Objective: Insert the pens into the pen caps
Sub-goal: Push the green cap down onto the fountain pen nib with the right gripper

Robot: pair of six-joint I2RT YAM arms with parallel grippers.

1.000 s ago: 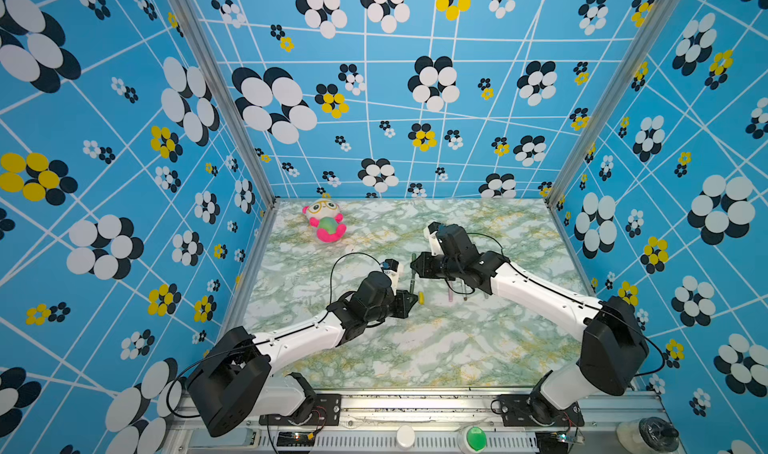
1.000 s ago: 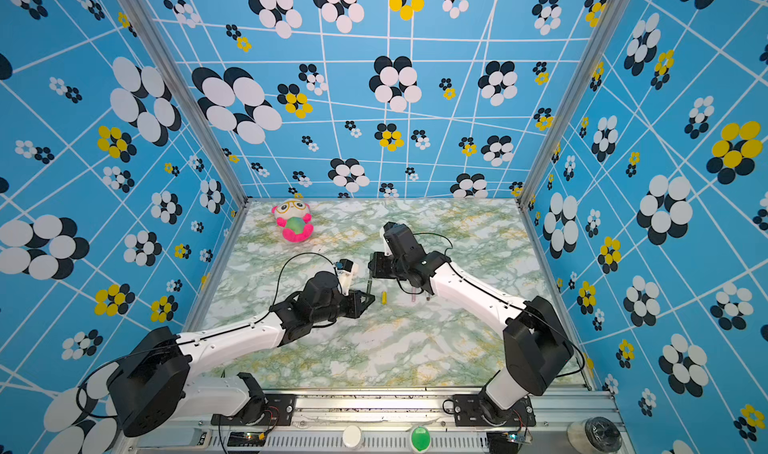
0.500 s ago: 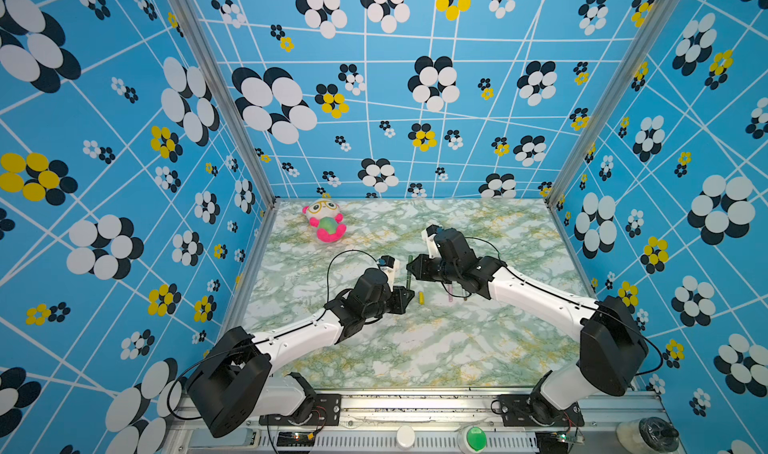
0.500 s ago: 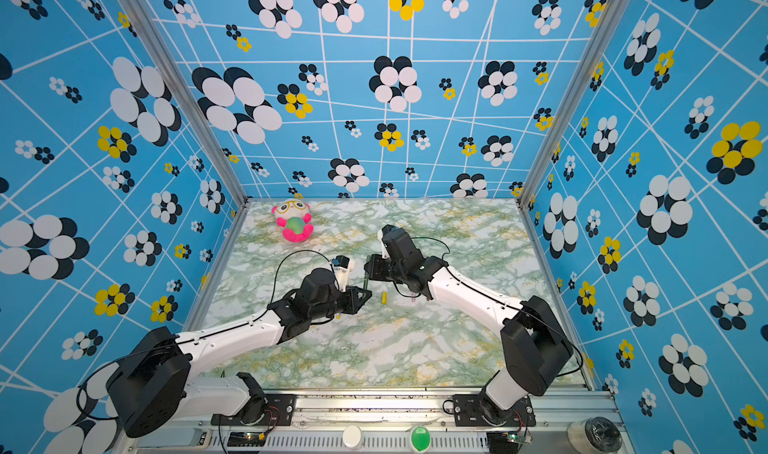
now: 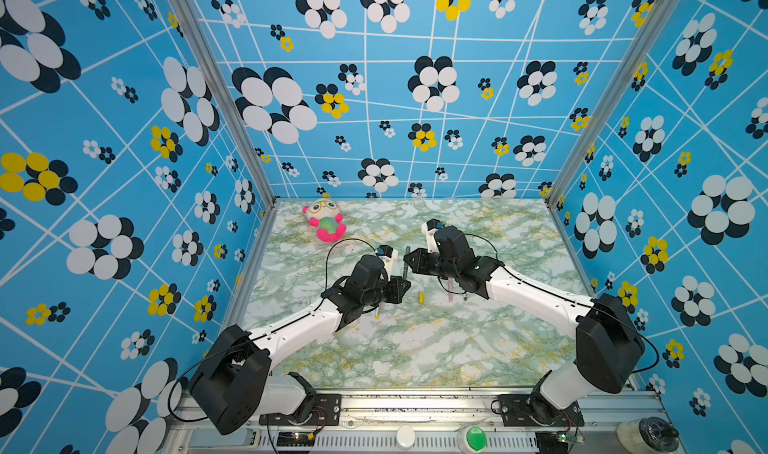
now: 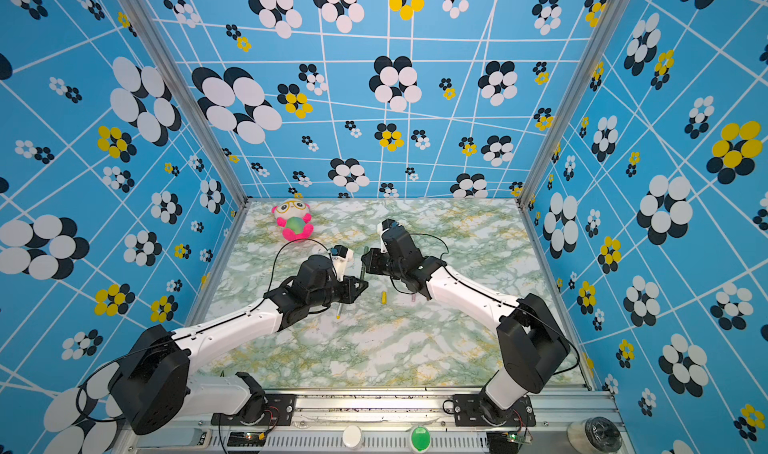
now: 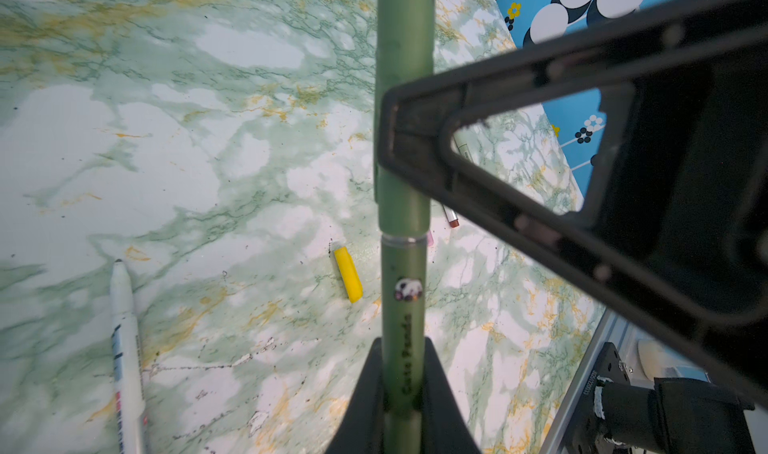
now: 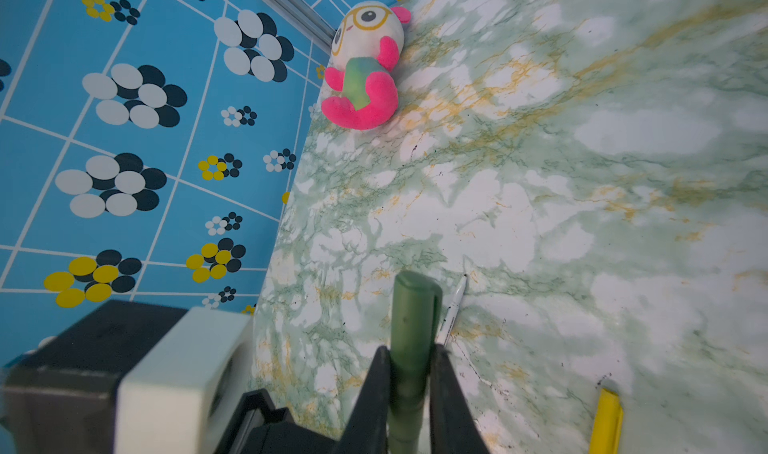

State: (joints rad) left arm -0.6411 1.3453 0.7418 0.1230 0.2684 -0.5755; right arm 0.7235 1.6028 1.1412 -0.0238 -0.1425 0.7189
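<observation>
Over the marble table (image 5: 415, 356), L gripper (image 7: 403, 348) clamps the green pen (image 7: 402, 306) & R gripper (image 8: 411, 352) clamps the green cap (image 8: 415, 302), cap sitting on pen's tip.

Green pen (image 7: 402, 319) — green cap (image 8: 413, 306) — yellow cap (image 7: 348, 273).

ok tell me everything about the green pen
The green pen is a slim matte plastic stick with a panda sticker and black lettering, held above the marble table. The left gripper is shut on its barrel; past a clear ring, its green cap is clamped in the shut right gripper.
</observation>
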